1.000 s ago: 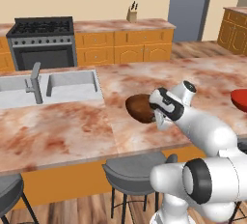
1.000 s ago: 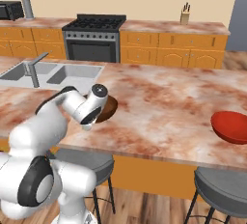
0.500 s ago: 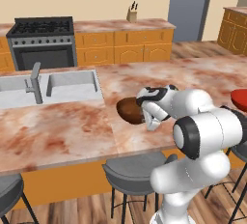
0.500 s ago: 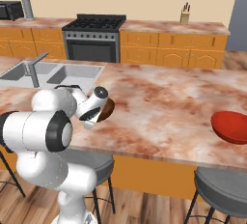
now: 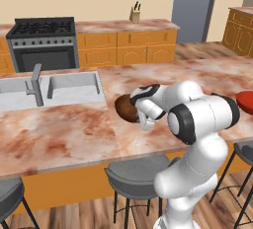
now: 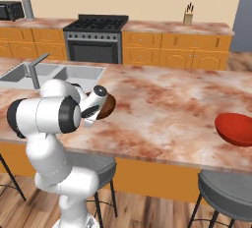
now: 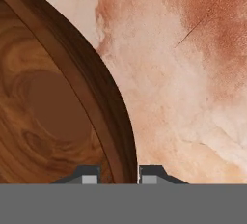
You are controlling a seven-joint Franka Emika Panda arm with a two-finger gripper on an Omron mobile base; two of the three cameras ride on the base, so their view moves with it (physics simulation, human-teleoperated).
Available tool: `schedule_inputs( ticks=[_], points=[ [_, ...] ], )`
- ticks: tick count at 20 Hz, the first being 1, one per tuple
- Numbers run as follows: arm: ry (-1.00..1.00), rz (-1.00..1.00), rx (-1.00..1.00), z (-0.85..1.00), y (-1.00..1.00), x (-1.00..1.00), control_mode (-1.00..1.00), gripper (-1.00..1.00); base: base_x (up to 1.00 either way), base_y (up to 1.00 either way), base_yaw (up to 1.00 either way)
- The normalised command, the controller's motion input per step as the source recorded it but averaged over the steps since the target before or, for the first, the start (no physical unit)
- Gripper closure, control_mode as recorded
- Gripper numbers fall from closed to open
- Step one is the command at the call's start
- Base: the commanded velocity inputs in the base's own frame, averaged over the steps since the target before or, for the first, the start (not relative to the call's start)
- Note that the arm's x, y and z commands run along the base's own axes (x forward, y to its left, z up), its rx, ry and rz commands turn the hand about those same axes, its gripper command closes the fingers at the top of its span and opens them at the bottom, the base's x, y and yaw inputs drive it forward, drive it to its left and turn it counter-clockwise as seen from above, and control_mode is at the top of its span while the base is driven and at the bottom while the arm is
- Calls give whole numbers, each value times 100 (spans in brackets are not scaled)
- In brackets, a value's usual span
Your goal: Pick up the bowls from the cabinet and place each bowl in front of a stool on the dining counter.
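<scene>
The dark brown wood-grained bowl (image 5: 125, 108) (image 6: 107, 105) hangs tilted just above the dining counter's marble top (image 5: 64, 129) (image 6: 167, 109), right of the sink. My gripper (image 5: 143, 118) (image 6: 96, 110) (image 7: 119, 175) is shut on its rim, one fingertip inside and one outside, as the hand view shows with the bowl (image 7: 48, 97) filling its left side. The glossy red bowl (image 5: 245, 99) (image 6: 236, 128) rests on the counter's near edge far to the right, above a stool (image 6: 227, 192).
An inset grey sink (image 5: 62, 87) (image 6: 54, 73) with a faucet (image 5: 35, 84) lies left of the bowl. A dark stool (image 5: 138, 174) (image 6: 93, 165) stands below the counter edge under the arm. A stove (image 5: 42, 38) and a knife block (image 5: 133, 14) line the back wall.
The arm has folded in and carried the brown bowl leftward along the counter, toward the sink side. The red bowl has stayed put.
</scene>
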Motion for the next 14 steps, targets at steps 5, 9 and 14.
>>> schedule_inputs(
  ticks=[5,9,14],
  points=[
    [13,4,0,-1,8,-10,-100,100,0,0,0],
    [14,2,0,-7,17,-29,-100,100,0,0,0],
    [11,0,0,-2,2,-40,-100,100,0,0,0]
  ],
)
